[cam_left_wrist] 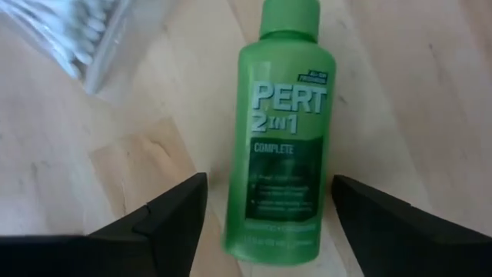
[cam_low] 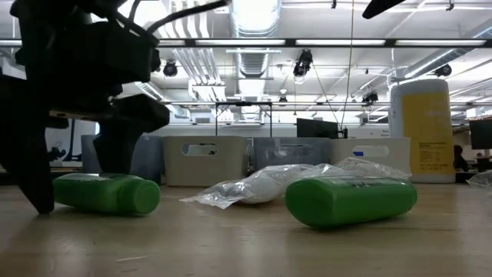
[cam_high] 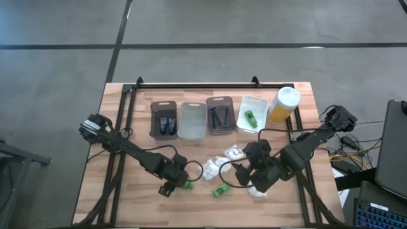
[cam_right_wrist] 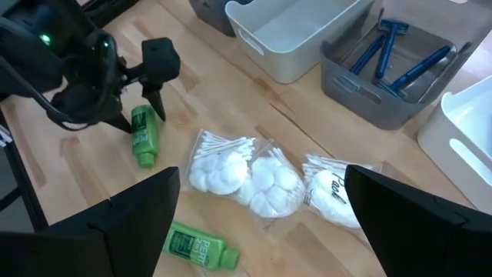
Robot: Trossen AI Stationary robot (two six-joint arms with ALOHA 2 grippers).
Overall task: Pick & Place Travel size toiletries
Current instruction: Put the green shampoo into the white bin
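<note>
A small green bottle [cam_left_wrist: 284, 131] lies on its side on the wooden table [cam_high: 127, 203], cap toward the sachets. My left gripper [cam_left_wrist: 265, 223] stands open over its bottom end, one finger on either side and a gap at each; the low view shows the same bottle [cam_low: 104, 192] between the dark fingers. A second green bottle [cam_high: 220, 189] lies on its side nearby. White crinkly sachets [cam_right_wrist: 238, 173] lie flat in the middle. My right gripper [cam_right_wrist: 261, 223] hovers open above the sachets with nothing between its fingers.
Along the far edge stand a dark bin [cam_high: 164, 119] with navy packets, a white bin [cam_high: 193, 119], a grey bin [cam_high: 219, 114] with blue razors and a white bin [cam_high: 251, 114] with a green bottle. A tall yellow bottle [cam_high: 284, 105] stands at the far right.
</note>
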